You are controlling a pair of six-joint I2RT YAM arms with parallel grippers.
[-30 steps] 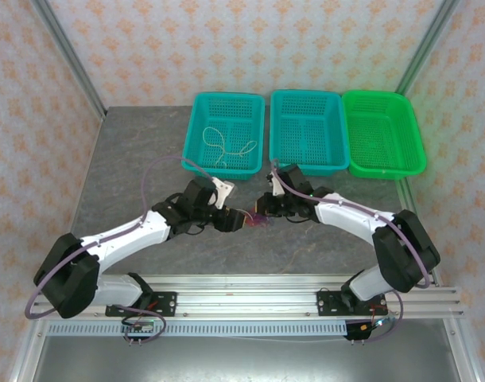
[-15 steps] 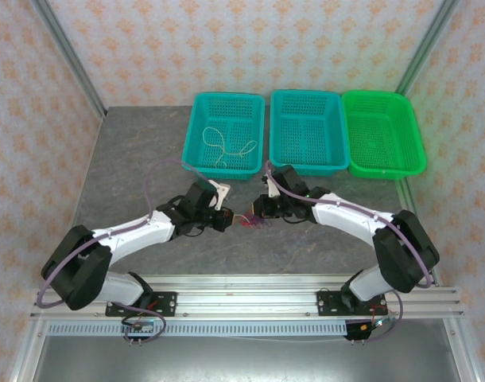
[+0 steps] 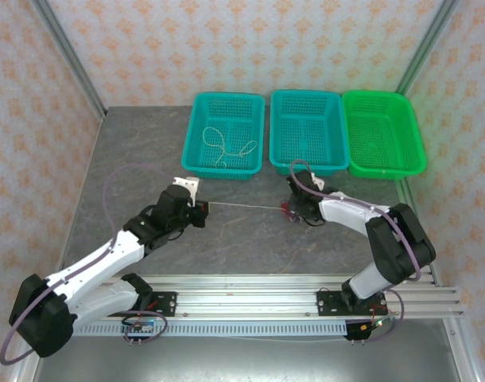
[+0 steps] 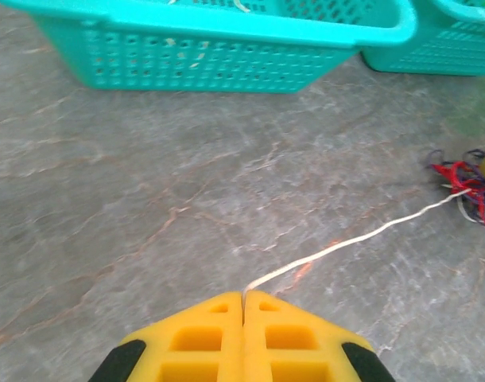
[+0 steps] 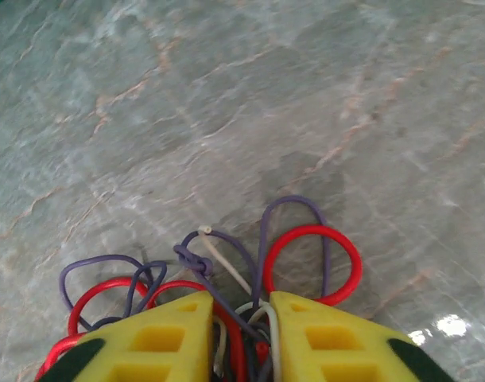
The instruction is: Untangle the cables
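The cables are a small tangle (image 5: 306,239) of red, purple and cream-white loops lying on the grey table, seen in the top view right of centre as a tangle (image 3: 288,211). One cream-white cable (image 3: 242,207) runs taut from it to the left. My left gripper (image 4: 244,296) is shut on the end of that cream-white cable (image 4: 354,241); in the top view the left gripper (image 3: 201,208) sits left of centre. My right gripper (image 5: 241,306) stands over the tangle, its fingers a little apart with several strands between them.
Three baskets line the back: a teal basket (image 3: 196,135) holding a loose cream-white cable (image 3: 226,147), a second teal basket (image 3: 306,95) and a green basket (image 3: 417,135). The teal basket's wall (image 4: 226,56) stands ahead of my left gripper.
My left gripper shut on the cream-white cable and drew it out to the left. My right gripper shifted right with the tangle and its fingers parted somewhat.
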